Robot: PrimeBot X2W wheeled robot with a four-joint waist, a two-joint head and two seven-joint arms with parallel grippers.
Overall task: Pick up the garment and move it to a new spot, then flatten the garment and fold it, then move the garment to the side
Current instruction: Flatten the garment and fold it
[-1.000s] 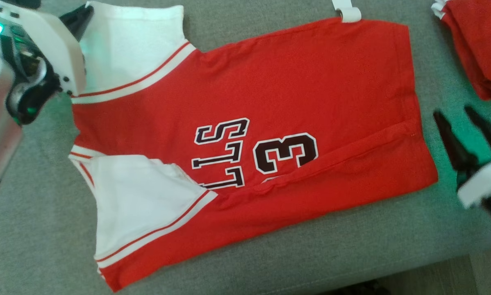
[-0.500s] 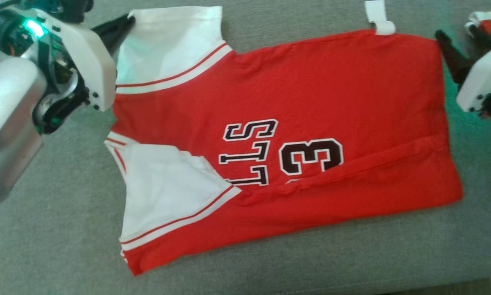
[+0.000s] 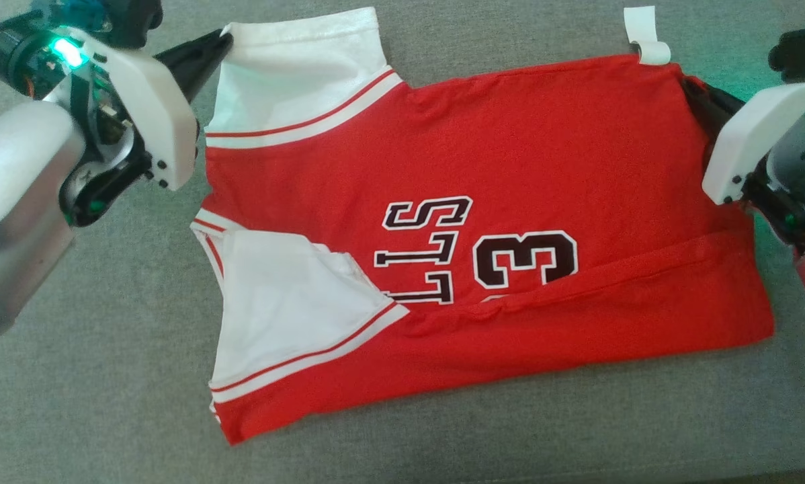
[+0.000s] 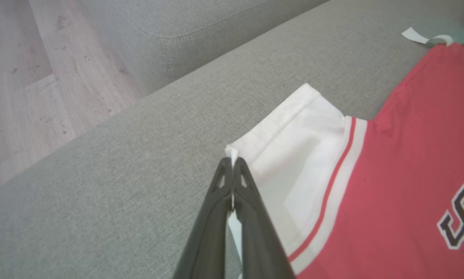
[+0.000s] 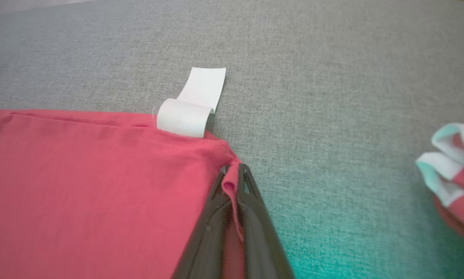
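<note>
A red jersey [image 3: 510, 168] with white sleeves and dark lettering lies flat on the grey sofa seat, its near long edge folded over the number. My left gripper [image 3: 226, 40] is shut on the corner of the far white sleeve [image 4: 294, 155], the cloth pinched between its fingertips [image 4: 232, 162]. My right gripper [image 3: 691, 91] is shut on the jersey's far hem corner [image 5: 232, 182], red cloth bunched between the fingers. A white tag [image 5: 193, 104] sticks out of the far long edge beside that corner.
Another red and white garment [image 5: 452, 170] lies on the seat to the right. The grey sofa cushion [image 3: 107, 376] spreads all around the jersey. Wooden floor [image 4: 30, 77] and a sofa arm [image 4: 185, 35] lie beyond the left end.
My right gripper went from open beside the jersey's near right edge up to the far hem corner and shut on it. The left gripper kept its hold on the sleeve. The camera shifted.
</note>
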